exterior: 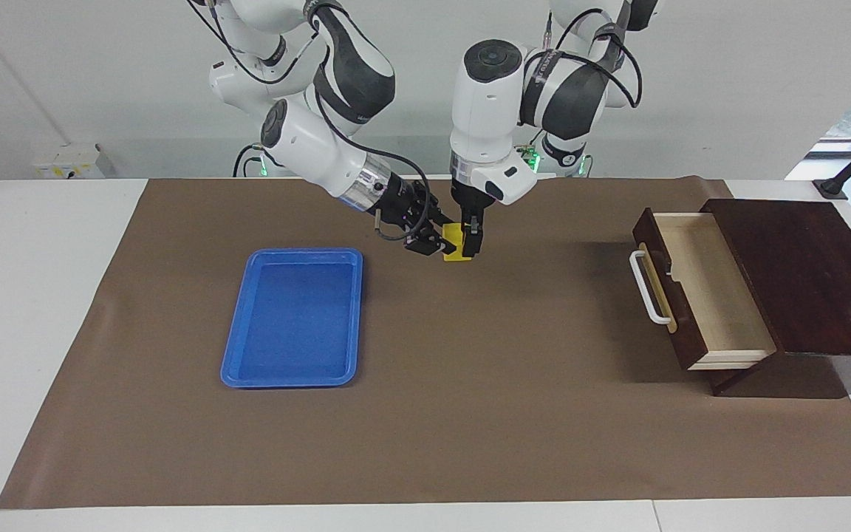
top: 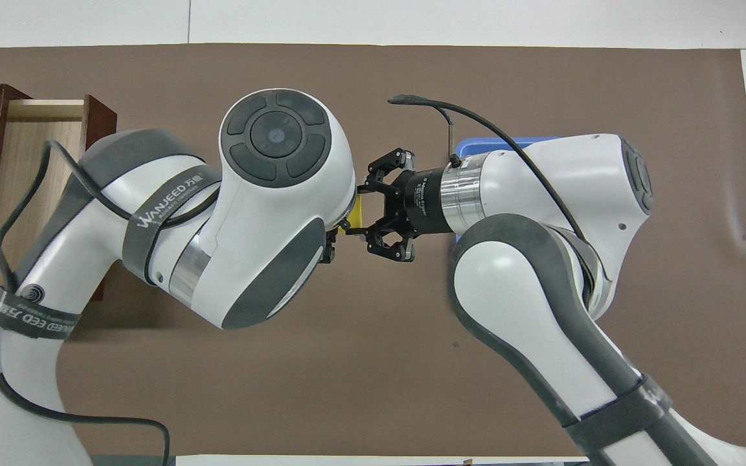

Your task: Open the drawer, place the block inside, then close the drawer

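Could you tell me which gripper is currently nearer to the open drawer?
Left. The left gripper is at the block on the side toward the drawer; the right gripper holds the block from the blue tray's side.

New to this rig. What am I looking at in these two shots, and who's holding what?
Two white robot arms work at a table covered by a brown mat. One picture faces the robots from across the table; the other looks down from above their own end, so the sides are swapped between them.

On the mat lie a flat blue plastic tray and, at the left arm's end, a dark wooden box with its drawer pulled open and nothing visible inside.

Between tray and drawer, both grippers meet at a small yellow block. The right gripper is shut on it, and the left gripper is closing on it from above. This looks like a handover.
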### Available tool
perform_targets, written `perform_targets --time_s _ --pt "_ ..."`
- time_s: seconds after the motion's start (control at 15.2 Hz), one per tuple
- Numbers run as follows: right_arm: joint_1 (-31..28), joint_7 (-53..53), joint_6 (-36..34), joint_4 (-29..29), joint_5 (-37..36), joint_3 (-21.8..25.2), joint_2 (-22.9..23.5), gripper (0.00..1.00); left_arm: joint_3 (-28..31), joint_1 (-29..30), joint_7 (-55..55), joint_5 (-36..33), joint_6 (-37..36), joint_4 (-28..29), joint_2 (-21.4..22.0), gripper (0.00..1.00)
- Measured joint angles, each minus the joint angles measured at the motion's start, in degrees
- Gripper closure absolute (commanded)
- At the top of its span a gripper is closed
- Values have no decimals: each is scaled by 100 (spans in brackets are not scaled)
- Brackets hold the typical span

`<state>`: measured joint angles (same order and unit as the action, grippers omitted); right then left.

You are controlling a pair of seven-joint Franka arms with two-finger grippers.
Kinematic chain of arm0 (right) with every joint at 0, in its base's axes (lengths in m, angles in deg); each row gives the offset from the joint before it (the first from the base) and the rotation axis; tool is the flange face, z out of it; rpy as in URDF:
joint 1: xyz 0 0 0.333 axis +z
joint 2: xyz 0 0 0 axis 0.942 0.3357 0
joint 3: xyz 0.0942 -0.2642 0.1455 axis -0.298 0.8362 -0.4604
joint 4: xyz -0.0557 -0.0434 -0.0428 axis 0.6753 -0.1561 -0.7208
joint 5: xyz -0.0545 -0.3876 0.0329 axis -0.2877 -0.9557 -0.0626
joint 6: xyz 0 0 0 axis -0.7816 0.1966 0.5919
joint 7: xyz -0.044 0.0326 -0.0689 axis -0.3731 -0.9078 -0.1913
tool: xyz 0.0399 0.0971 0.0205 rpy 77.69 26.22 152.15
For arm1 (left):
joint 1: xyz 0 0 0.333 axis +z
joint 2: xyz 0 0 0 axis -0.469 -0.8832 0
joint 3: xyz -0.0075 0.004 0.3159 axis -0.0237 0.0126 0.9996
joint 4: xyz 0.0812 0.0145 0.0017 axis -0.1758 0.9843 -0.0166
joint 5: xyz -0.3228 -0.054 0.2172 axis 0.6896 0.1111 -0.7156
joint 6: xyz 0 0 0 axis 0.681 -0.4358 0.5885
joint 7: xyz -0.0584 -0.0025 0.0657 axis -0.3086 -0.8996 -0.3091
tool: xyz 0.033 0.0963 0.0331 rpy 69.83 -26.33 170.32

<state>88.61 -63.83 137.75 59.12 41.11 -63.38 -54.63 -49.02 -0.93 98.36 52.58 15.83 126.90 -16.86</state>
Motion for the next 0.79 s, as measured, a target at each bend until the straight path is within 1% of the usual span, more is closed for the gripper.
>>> perform_targets --time_s 0.33,0.39,0.46,0.79 --pt "3 0 20 -15 0 10 0 100 7 -1 15 1 18 -34 -14 100" --pt "3 0 22 -19 0 11 0 53 9 -1 15 1 18 -40 -14 100" --pt "3 -16 24 -23 0 12 0 1 10 -1 12 0 18 -48 -17 100" --pt "3 -401 27 -36 0 14 1 0 54 0 9 -8 19 -287 -124 100"
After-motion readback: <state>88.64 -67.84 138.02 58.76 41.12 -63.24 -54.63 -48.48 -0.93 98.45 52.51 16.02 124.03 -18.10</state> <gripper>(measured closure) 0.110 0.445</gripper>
